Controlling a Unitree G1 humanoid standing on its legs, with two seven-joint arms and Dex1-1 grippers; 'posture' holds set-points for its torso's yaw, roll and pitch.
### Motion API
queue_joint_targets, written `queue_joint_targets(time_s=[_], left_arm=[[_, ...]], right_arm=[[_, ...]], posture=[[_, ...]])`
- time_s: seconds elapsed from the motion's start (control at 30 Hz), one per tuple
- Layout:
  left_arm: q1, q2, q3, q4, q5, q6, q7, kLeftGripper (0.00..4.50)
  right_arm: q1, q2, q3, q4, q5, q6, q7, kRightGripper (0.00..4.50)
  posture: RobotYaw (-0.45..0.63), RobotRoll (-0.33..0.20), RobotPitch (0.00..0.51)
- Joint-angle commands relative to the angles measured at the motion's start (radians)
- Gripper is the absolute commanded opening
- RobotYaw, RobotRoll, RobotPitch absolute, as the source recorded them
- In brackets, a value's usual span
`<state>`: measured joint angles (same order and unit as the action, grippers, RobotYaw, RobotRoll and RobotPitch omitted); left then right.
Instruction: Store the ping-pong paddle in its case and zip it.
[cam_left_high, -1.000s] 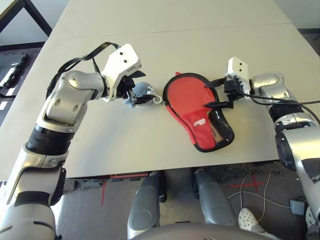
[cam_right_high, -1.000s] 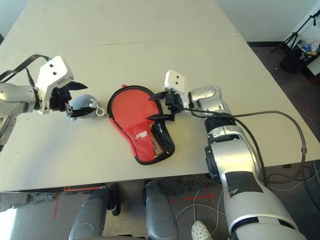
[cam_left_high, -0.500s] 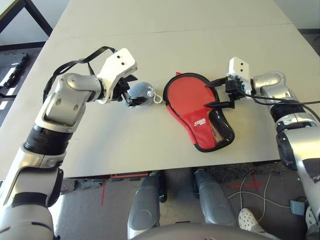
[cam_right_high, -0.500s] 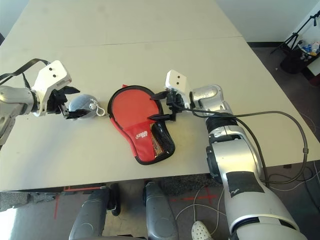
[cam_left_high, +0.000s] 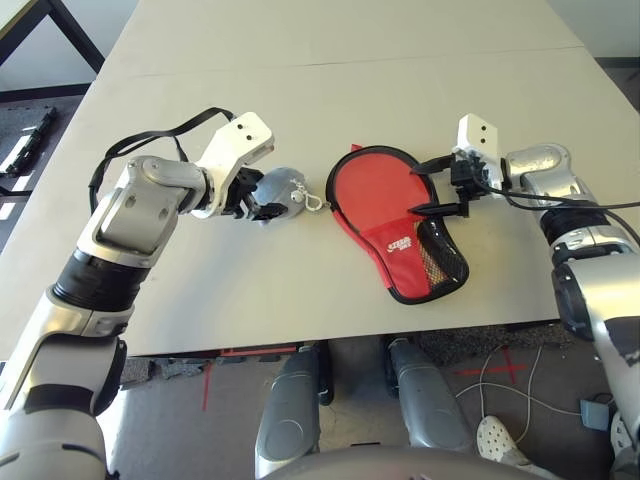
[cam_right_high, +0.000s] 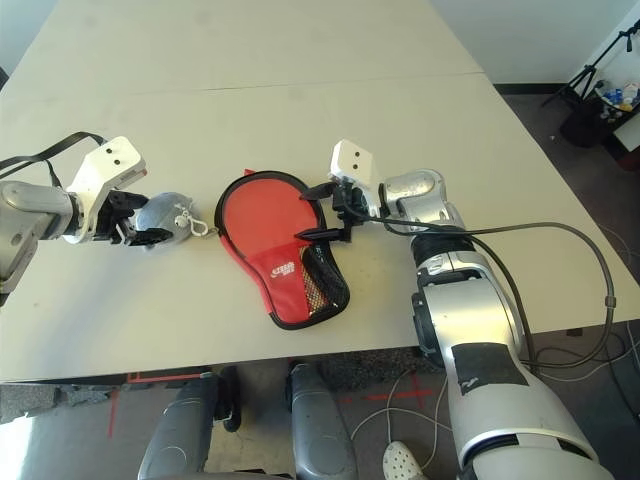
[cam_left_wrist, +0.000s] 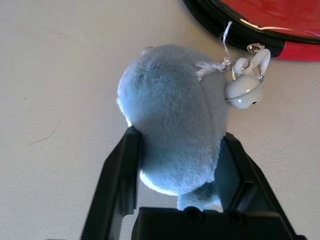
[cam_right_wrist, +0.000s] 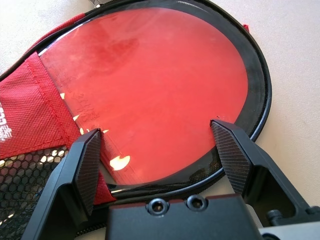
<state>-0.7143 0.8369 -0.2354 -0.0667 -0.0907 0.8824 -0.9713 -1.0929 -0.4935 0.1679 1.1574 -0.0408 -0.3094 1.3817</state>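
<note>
Paddle (cam_right_wrist: 150, 85) sits inside the open case (cam_left_high: 400, 225), red rubber face up, round head filling the round end, w/ the black zip edging ringing it. Handle end looks tucked under the red fabric flap w/ white logo and black mesh patch, so handle itself can't be seen. Case lies flat on the counter (cam_left_high: 330, 60), about mid-front, between both arms.

L gripper (cam_left_wrist: 177, 175): jaws closed in on the grey plush charm (cam_left_wrist: 172, 110), one on each side, touching the fur. Looks like a grip, though how firm can't be told. Charm is tied by a small white loop and bell (cam_left_wrist: 245, 90) to the zipper at the case's rim, just beside it. Prob reason for grabbing the charm: it's a big soft handle, far easier to pinch than the tiny zip pull, and pulling it should drag the slider round the edge.

R gripper (cam_left_high: 440, 185): jaws wide, holding nothing, hovering over the opposite side of the case w/ tips just above the paddle face near the rim. Likely parked there to pin the case down so it won't slide when the L arm pulls.

Judgement: storing part done, zip step just starting. Next needs a pull along the rim curve, not straight away from it. Risk: charm slips out or the whole case drags if R doesn't press down.
</note>
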Motion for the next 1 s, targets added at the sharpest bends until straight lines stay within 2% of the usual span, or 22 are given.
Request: queue_joint_targets(time_s=[0.03, 0.17, 0.23, 0.57, 0.8, 1.0], left_arm=[[-0.005, -0.007, -0.015, 0.003, -0.002, 0.009, -0.001, 1.36], [-0.029, -0.020, -0.024, 0.041, 0.029, -0.013, 0.032, 0.30], [-0.041, -0.028, -0.025, 0.062, 0.039, -0.024, 0.044, 0.11], [-0.163, -0.114, -0.038, 0.257, 0.126, -0.128, 0.143, 0.11], [-0.342, -0.239, -0.043, 0.561, 0.199, -0.272, 0.235, 0.11], [-0.501, -0.352, -0.043, 0.879, 0.244, -0.456, 0.297, 0.11]], right_arm=[[0.034, 0.003, 0.021, 0.018, -0.040, -0.001, -0.008, 4.50], [0.039, 0.001, 0.028, 0.017, -0.048, -0.012, -0.013, 4.50], [0.040, 0.001, 0.028, 0.017, -0.049, -0.014, -0.014, 4.50], [0.049, 0.004, 0.032, 0.010, -0.051, -0.016, -0.020, 4.50], [0.055, 0.010, 0.041, 0.007, -0.060, -0.018, -0.028, 4.50], [0.063, 0.011, 0.045, 0.005, -0.064, -0.020, -0.035, 4.50]], posture=[[-0.01, 0.000, 0.257], [-0.01, 0.000, 0.256], [-0.01, 0.000, 0.256], [-0.01, 0.000, 0.253], [-0.02, 0.000, 0.251], [-0.03, 0.000, 0.252]])
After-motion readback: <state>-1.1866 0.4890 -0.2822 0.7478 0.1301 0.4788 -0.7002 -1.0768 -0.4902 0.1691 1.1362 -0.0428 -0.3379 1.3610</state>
